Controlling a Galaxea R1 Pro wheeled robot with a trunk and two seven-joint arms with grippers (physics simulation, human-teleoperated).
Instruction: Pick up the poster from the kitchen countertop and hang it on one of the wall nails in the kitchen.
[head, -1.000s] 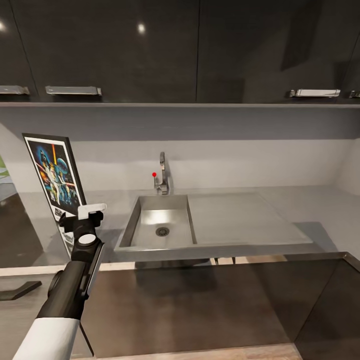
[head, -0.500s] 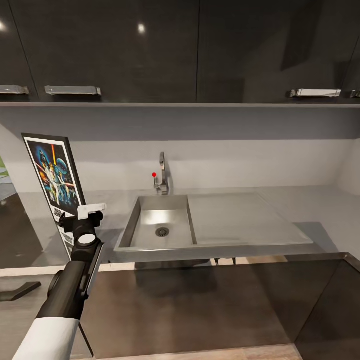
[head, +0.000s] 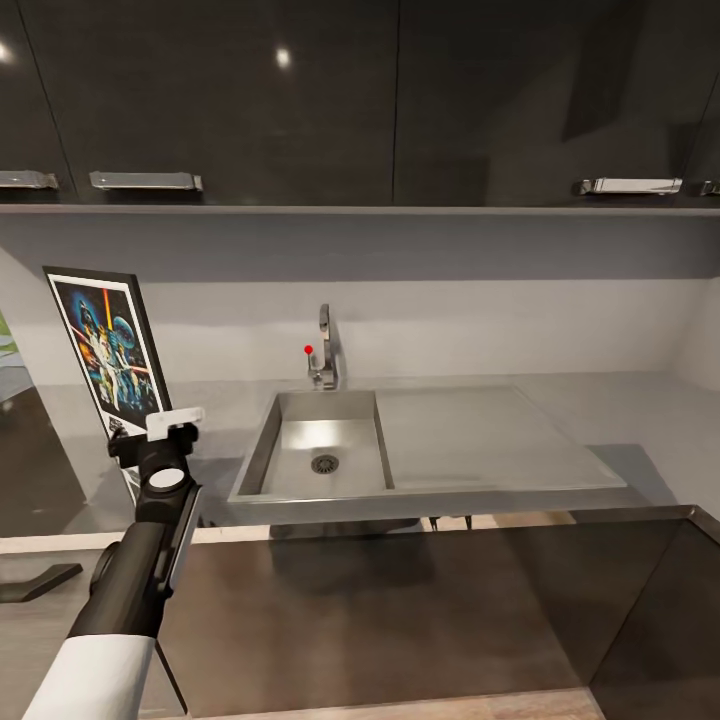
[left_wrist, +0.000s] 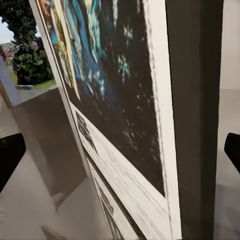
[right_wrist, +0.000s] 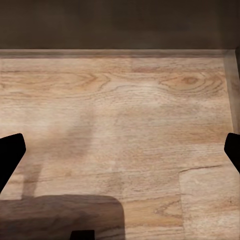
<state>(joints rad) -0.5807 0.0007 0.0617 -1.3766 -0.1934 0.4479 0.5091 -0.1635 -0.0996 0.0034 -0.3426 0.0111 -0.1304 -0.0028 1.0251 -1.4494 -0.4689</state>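
Pale grey glossy kitchen countertop (head: 600, 420) is stretching before me, its inset steel sink (head: 322, 448) and chrome tap (head: 325, 348) sitting under dark glossy cabinets (head: 300, 100). At its left end the upright black-framed Star Wars poster (head: 105, 345) is standing clear of the grey backsplash (head: 480, 320). I am reaching my left pincer (head: 150, 440) to the poster's lower edge; in my left wrist view the fingertips (left_wrist: 11, 152) are spread wide at both sides, the poster (left_wrist: 115, 120) filling the space between, not clamped. My right pincer (right_wrist: 120, 150) is hanging wide apart over light wood plank floor (right_wrist: 130, 110).
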